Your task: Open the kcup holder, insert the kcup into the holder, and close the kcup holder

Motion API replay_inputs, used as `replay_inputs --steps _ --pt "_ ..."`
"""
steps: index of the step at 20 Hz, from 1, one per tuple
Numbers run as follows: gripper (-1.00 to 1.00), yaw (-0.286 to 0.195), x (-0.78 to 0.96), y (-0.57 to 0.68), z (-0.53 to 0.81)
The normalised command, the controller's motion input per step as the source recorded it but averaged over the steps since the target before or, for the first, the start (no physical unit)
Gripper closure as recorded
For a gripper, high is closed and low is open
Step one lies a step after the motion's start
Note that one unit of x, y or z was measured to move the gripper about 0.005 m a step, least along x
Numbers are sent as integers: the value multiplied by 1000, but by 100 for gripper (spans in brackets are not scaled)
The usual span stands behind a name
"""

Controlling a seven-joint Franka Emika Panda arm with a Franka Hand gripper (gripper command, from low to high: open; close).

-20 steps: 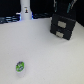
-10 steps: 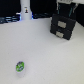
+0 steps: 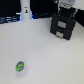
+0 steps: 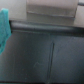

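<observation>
In the exterior view the kcup holder (image 3: 63, 26) stands on the white table (image 3: 40, 50), toward the exterior view's right, its dark front showing two light metal drawer pulls. The gripper (image 3: 65, 8) is right above the holder's top, at or very near it; the picture is too blurred to say whether its fingers are spread or pressed together. The kcup (image 3: 19, 66) lies well apart from the holder, out in front of it toward the exterior view's left, a small white pod with a green-and-blue top. A tall white bottle-like object (image 3: 25, 10) stands well away from the holder, to the exterior view's left.

The wrist view shows mostly a dark flat surface crossed by a seam (probably the holder's top, seen close), with lighter, blurred shapes above it and a teal shape (image 4: 4, 27) at the edge.

The drawer looks rigid, so it should likely be taken by its front. The kcup probably weighs little and has a thin foil top; a gentle pinch across its round sides seems best.
</observation>
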Motion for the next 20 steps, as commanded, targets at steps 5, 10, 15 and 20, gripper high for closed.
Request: replay_inputs --steps 5,10,15,20 --pt "-100 -105 -306 171 -202" --pt "-100 -47 -248 38 -96" --pt "-100 -4 96 -318 88" --pt "-100 0 184 -527 244"
